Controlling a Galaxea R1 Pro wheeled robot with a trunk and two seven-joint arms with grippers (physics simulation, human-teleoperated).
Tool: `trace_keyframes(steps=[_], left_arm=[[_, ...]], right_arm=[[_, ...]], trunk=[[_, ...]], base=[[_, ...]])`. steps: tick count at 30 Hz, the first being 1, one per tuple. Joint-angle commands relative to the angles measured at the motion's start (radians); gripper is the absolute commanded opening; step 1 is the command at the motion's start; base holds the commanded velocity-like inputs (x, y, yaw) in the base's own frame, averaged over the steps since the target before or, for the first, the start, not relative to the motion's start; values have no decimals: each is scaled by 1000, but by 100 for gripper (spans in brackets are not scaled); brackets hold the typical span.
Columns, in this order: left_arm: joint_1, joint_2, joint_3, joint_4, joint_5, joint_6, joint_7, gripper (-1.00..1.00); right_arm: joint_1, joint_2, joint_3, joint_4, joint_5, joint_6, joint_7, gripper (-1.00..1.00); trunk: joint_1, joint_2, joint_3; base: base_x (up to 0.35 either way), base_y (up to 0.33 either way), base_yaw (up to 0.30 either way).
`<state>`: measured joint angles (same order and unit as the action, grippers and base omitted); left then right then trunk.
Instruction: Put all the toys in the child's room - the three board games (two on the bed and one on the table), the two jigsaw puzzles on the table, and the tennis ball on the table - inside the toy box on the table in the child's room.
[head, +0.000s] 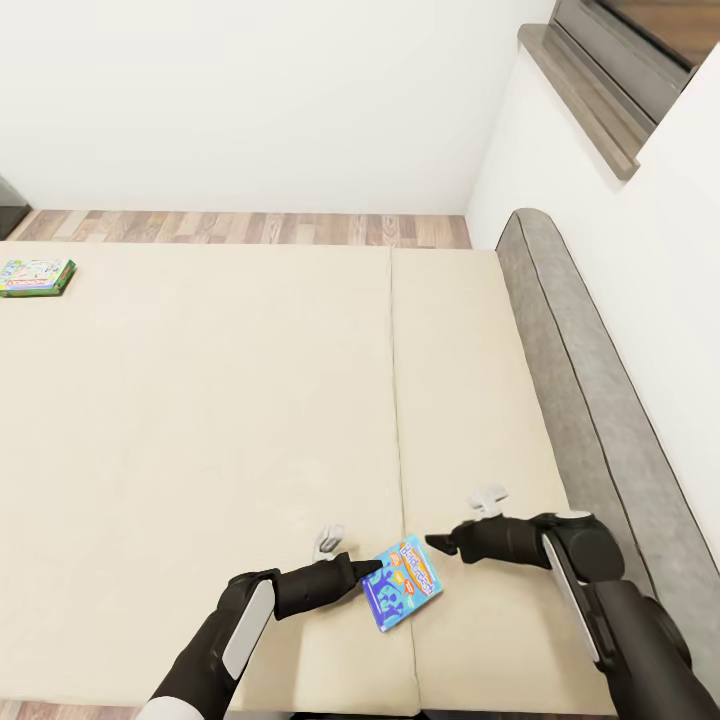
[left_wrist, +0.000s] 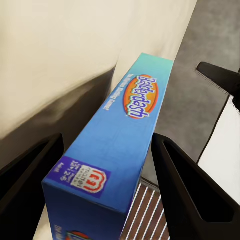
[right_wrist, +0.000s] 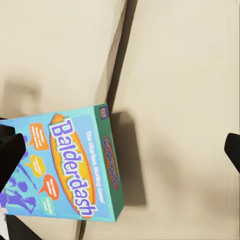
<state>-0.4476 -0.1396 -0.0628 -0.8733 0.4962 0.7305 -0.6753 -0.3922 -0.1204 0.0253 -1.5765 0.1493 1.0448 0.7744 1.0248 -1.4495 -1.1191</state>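
Two board games lie in sight on the wide cream mattress (head: 200, 420) of the bed: a flat blue printed cardboard box lettered "Balderdash" (head: 402, 582) at the near edge, straddling the seam between the two mattress halves, and a white-and-green flat box (head: 36, 277) far off at the left edge, untouched. The blue box is tilted up off the bedding rather than lying flat, and the left wrist view shows why: the black two-fingered left gripper (head: 372, 570) has its fingers on either side of the box's narrow edge, the box (left_wrist: 117, 150) standing between them, so I judge it clamped and lifted, though contact at the pads is not plainly shown. The black right gripper (head: 440, 545) hangs just beside the box's upper corner with nothing between its spread fingers, perhaps placed there to steady or take over the box. In the right wrist view the box (right_wrist: 65, 165) casts a dark shadow on the mattress, which fits its being raised. Its face carries an orange oval with purple lettering, small orange speech bubbles and purple figures on a blue-to-teal ground; its side panel repeats the title. A grey padded headboard (head: 590, 400) runs along the right, against a white wall. Judged from this, the carrying to the toy box has yet to begin.
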Motion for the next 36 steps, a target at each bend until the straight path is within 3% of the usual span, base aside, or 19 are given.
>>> trace_keyframes(steps=[1, 10, 13, 19, 27, 36], left_arm=[[0, 0, 1, 0, -13, -5, -1, -100], [0, 0, 1, -2, -13, -6, -3, -100], [0, 0, 0, -9, -12, -6, -7, -100], [1, 2, 2, -16, -11, -4, -11, -100], [12, 4, 6, -64, -3, 1, -14, -100], [28, 11, 6, -110, 42, 2, -17, -100]], right_arm=[[-1, -1, 1, -1, 11, 2, 9, 100], [17, -6, -20, -23, 11, 2, 117, 100], [23, -18, -45, -27, 11, -32, 199, 100], [27, -30, -72, -29, 12, -70, 270, 100], [29, -35, -84, -30, 12, -91, 302, 100], [30, -34, -88, -31, 17, -101, 312, 100]], trunk=[[0, 0, -1], [0, 0, -1], [0, 0, -1], [0, 0, -1], [0, 0, -1], [0, 0, -1]], base=[[0, 0, 0], [0, 0, 0], [0, 0, 0], [0, 0, 0], [0, 0, 0], [0, 0, 0]])
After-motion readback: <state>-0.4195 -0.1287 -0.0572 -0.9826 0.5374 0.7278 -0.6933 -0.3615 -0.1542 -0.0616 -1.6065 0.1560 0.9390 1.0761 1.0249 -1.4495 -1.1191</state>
